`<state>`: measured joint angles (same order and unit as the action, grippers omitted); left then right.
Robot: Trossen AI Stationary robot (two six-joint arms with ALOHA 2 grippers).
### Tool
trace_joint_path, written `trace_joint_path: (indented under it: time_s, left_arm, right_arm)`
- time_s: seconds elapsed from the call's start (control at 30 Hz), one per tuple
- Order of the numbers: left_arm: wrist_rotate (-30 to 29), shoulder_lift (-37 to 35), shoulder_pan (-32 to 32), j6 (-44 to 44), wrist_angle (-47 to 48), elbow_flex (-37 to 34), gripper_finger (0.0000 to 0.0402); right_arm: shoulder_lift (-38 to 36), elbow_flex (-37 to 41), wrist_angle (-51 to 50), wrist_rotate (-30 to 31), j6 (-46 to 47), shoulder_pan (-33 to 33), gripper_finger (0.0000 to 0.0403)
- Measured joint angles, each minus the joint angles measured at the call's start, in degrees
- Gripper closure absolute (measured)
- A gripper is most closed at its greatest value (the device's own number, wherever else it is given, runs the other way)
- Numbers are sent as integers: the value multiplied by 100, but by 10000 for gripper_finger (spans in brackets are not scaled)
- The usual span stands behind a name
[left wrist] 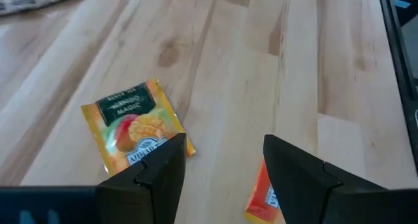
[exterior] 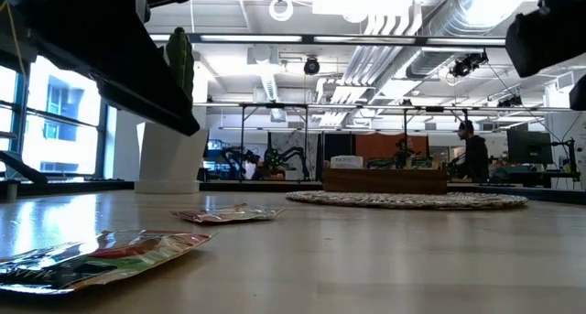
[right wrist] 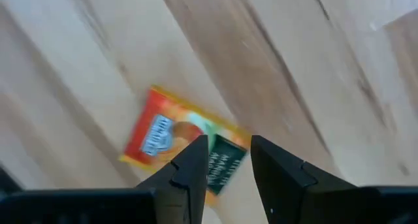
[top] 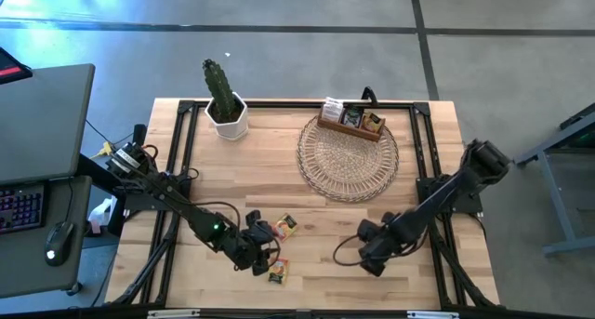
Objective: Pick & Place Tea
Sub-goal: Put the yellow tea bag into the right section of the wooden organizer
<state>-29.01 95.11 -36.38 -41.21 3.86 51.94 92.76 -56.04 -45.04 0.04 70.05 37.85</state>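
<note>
My left gripper hovers half open, holding nothing, between two tea sachets lying well short of the wicker mat. My right gripper waits empty, fingers narrowly parted, nearer the mat

We are working on a worktop of pale, smooth planked wood with visible grain. The tea sachets are showing glossy, crinkled printed foil. The round mat is showing rough woven wicker. The tool fingers are showing matt black plastic.
</note>
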Motion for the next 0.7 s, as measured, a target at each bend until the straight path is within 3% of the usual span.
trace_joint_path:
  time_s: [0.5,0.7]
  left_arm:
    - [0,0,5,0,8,-1,199]
    - [-7,0,5,52,8,0,199]
  right_arm:
    - [528,259,524,-219,-525,218,289]
    - [534,259,904,-138,-755,218,260]
